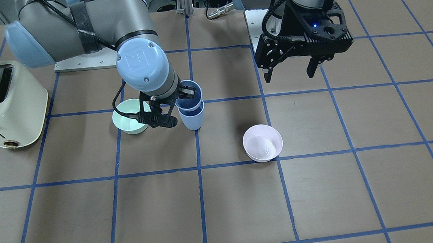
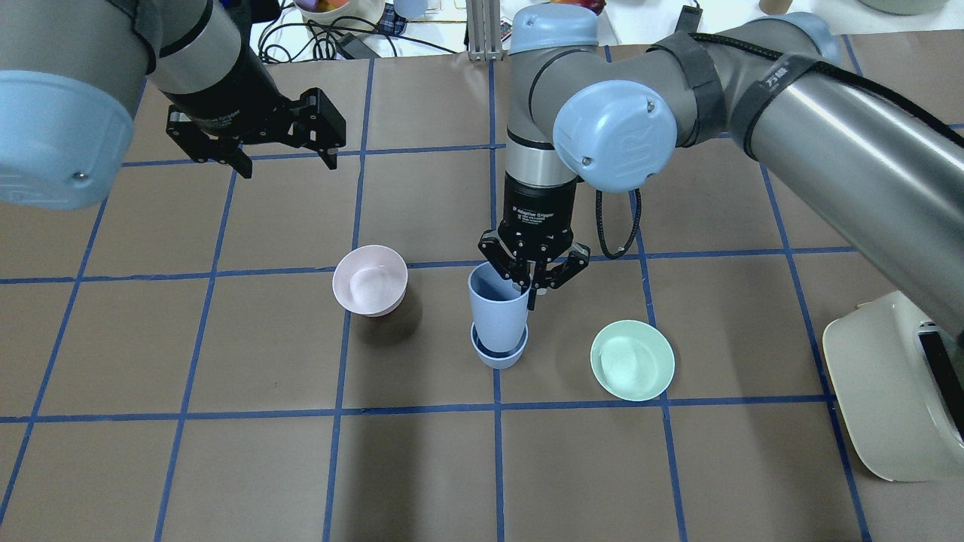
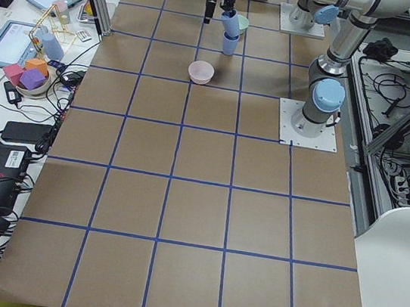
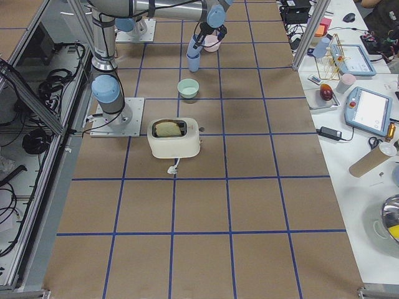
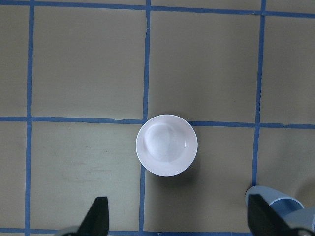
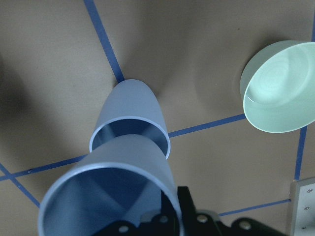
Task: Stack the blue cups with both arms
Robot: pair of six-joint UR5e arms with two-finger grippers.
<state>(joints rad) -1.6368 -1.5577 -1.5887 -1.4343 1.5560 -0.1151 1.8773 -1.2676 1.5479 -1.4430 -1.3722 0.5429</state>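
Blue cup [image 2: 497, 315], seemingly pinched by right hand [image 2: 529, 292]

Brown gridded table [image 2: 226, 467] is carrying: lower blue cup [image 1: 193, 121], standing upright | pink bowl [image 2: 370, 280], left | mint-green bowl [image 2: 633, 360], right | toaster [image 1: 7, 108], far right
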